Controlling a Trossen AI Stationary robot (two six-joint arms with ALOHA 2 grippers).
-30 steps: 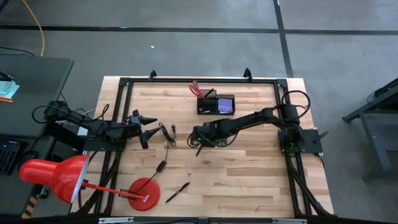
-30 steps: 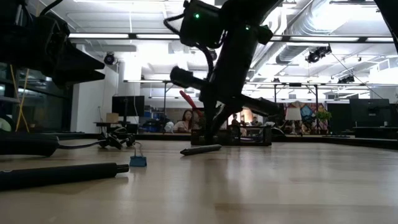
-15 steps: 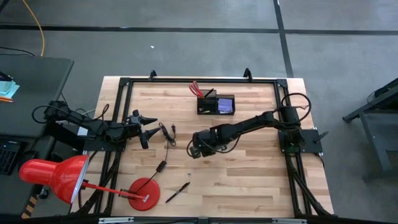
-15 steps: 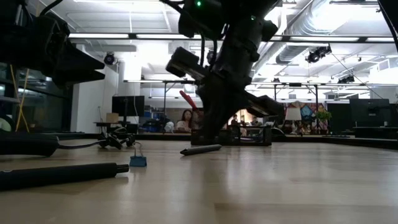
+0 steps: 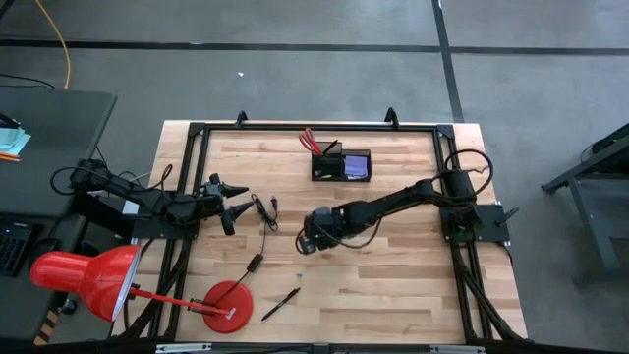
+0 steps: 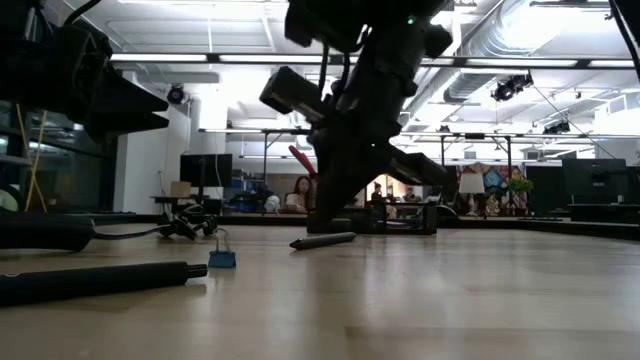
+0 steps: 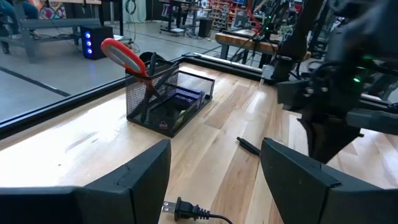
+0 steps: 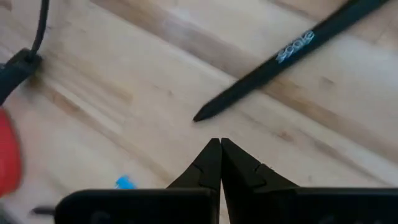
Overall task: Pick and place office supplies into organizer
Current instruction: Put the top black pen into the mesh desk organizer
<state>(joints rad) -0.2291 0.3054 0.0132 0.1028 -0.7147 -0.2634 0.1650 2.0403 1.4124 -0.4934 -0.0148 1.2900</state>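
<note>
My right gripper point(image 5: 308, 242) point(image 8: 220, 146) hangs low over the middle of the table with its fingers shut, the tips pointing down just short of the pointed end of a slim black pen point(image 8: 283, 53) point(image 6: 323, 240) that lies flat on the wood. It touches nothing. A second black pen point(image 5: 280, 304) lies near the near edge. The black mesh organizer point(image 5: 342, 164) point(image 7: 168, 102) stands by the far edge; red-handled scissors point(image 5: 309, 139) point(image 7: 124, 56) stick up from its cup and a purple pad point(image 5: 357, 167) lies in its tray. My left gripper point(image 5: 241, 202) point(image 7: 214, 162) waits open at the left.
A thin black cable point(image 5: 263, 211) with a plug point(image 5: 254, 264) lies between the two grippers. The red lamp's round base point(image 5: 227, 306) stands at the near left, its shade point(image 5: 88, 280) off the table's corner. A small blue piece point(image 6: 222, 258) lies on the wood. Black rails point(image 5: 295, 126) frame the table.
My right gripper has moved toward the table's near edge and a little to the left, coming over the black pen that lay just nearside of it. In the low view the gripper has also turned somewhat. The pen has stayed where it was.
</note>
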